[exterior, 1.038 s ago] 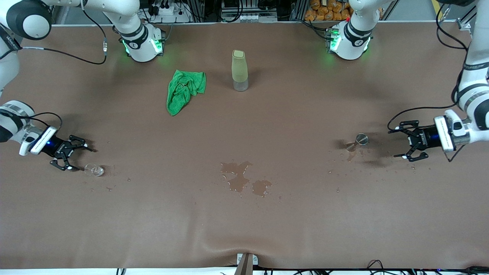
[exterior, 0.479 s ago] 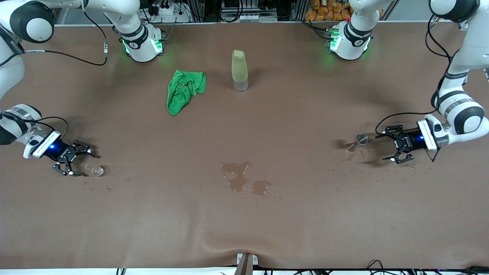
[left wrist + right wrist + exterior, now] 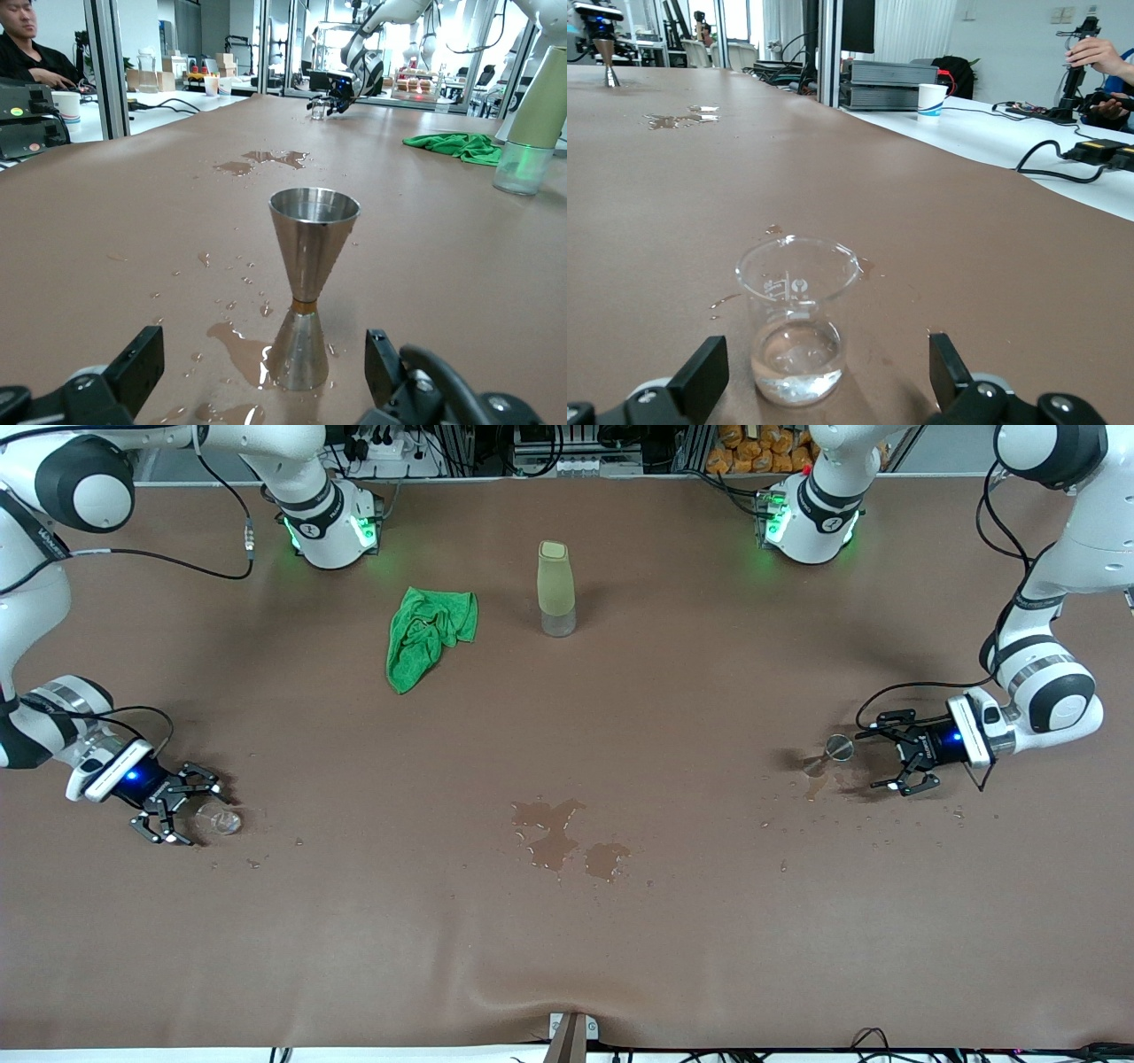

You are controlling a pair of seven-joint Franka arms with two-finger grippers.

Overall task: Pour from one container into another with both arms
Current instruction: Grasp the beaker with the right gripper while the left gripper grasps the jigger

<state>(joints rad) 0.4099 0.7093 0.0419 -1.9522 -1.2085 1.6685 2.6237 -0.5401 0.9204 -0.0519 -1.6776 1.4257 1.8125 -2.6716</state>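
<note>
My left end effector (image 3: 889, 756), spread wide, sits low beside the upright steel hourglass-shaped jigger (image 3: 838, 747) at the left arm's end of the brown counter (image 3: 567, 921). My right end effector (image 3: 184, 812), also wide, brackets the small clear glass beaker (image 3: 219, 819) holding a little liquid. Neither is grasped; lifting and pouring remain. Spilled puddles (image 3: 567, 843) mark mid-counter.

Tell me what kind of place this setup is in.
Most likely a robotics lab: two arm bases bolted along a brown-covered table, metal framing and other robot arms in the room, and people at desks with electronics.
</note>
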